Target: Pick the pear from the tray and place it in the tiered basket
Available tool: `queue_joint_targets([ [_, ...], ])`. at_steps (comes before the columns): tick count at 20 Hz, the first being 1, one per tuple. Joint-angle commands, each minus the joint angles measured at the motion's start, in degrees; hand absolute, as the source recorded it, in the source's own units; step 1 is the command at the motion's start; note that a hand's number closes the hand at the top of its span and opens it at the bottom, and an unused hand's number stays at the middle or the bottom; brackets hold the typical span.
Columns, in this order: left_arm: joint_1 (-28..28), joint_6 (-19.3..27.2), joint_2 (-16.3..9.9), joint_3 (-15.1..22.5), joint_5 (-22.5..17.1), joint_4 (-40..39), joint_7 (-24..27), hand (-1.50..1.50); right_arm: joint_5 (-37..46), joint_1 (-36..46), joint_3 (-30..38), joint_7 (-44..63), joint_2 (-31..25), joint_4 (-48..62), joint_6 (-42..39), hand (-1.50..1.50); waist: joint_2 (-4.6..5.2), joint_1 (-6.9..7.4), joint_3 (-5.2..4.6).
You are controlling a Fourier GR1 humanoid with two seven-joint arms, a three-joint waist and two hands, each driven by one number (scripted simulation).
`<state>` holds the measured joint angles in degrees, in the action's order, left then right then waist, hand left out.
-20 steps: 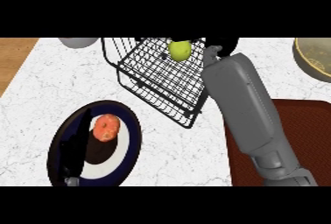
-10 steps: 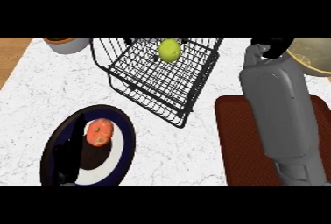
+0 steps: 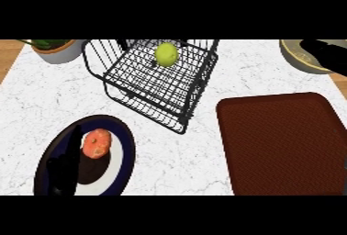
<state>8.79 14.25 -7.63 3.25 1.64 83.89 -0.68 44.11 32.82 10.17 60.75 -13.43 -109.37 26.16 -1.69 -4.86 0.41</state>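
The yellow-green pear [image 3: 166, 54] lies inside the black wire tiered basket [image 3: 136, 80] at the back of the counter, with no hand touching it. The dark red tray [image 3: 281, 142] at the right holds nothing. My right hand [image 3: 327, 51] shows at the far right edge, over a bowl, well away from the basket, its fingers stretched out and holding nothing. My left hand [image 3: 66, 167] rests open at the lower left, fingers up, in front of a plate.
A dark blue plate [image 3: 120, 160] with an orange fruit [image 3: 96, 143] sits at the front left. A potted plant [image 3: 59, 48] stands at the back left, and a tan bowl [image 3: 298, 57] at the back right. White marble counter lies between the plate and the tray.
My right forearm has swung away from the basket to the far right edge, uncovering the tray. The pear stays in the basket. The view has shifted, and slightly less of my left hand shows.
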Motion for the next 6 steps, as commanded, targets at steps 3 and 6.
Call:
queue_joint_targets([
  [3,-0.4,-1.3,-0.8,-1.5,-1.3,-2.1,-0.5,0.0,-13.8,-16.5,7.4,3.8,-6.2,-22.0,-11.4,-1.5,0.46,-0.79,-0.32],
  [6,1.6,-0.1,0.9,0.5,-0.4,0.8,-2.0,0.0,-23.2,-24.9,13.6,2.5,-7.8,-29.1,-13.8,-1.5,0.39,-0.62,-0.19],
])
